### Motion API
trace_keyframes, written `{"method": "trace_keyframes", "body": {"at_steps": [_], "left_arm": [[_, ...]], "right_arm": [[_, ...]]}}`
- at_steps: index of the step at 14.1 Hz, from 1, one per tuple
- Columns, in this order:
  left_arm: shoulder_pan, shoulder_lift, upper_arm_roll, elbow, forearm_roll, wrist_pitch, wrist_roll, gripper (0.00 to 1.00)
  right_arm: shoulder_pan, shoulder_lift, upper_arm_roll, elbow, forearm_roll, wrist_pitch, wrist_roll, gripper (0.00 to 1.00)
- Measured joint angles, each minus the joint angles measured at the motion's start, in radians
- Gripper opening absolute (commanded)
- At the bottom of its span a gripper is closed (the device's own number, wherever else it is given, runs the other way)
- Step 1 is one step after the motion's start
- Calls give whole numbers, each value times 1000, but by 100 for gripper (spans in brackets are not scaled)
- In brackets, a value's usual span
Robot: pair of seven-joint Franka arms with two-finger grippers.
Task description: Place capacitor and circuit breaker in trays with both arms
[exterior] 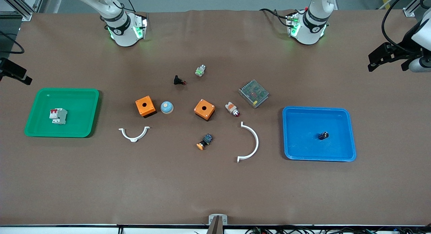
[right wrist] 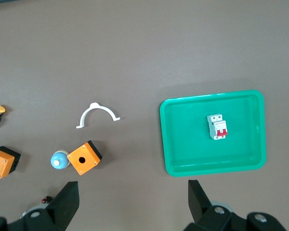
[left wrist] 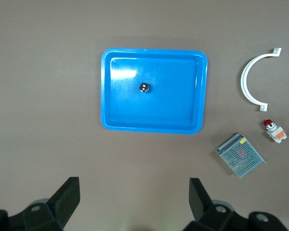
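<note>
A: The capacitor [exterior: 323, 135] lies in the blue tray [exterior: 350, 133] toward the left arm's end of the counter [exterior: 215, 187]; we see it again in the left wrist view [left wrist: 144, 87], alone on the tray floor [left wrist: 183, 106], clear of the walls.

B: And the circuit breaker [exterior: 58, 115] rests in the green tray [exterior: 84, 102] toward the right arm's end; in the right wrist view [right wrist: 217, 126] its red toggles show at one end, and it touches no wall of the tray [right wrist: 183, 144].

A: We find the left tool [left wrist: 132, 199] spread wide with nothing between its fingers [left wrist: 67, 197]; it hangs over bare counter beside the blue tray.

B: The right tool [right wrist: 132, 202] likewise stands wide open and empty, over the counter next to the green tray; its fingers [right wrist: 67, 202] frame only brown surface.

A: Between the trays we count two orange boxes [exterior: 145, 106] [exterior: 204, 109], a blue-domed part [exterior: 166, 107], two white curved brackets [exterior: 134, 134] [exterior: 251, 143] and a metal mesh unit [exterior: 253, 93].
</note>
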Motion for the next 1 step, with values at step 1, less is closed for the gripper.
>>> {"method": "trace_keyframes", "body": {"at_steps": [1], "left_arm": [[0,0,0,0,-9,0,0,100]], "right_arm": [[-1,1,0,2,0,6,0,100]]}}
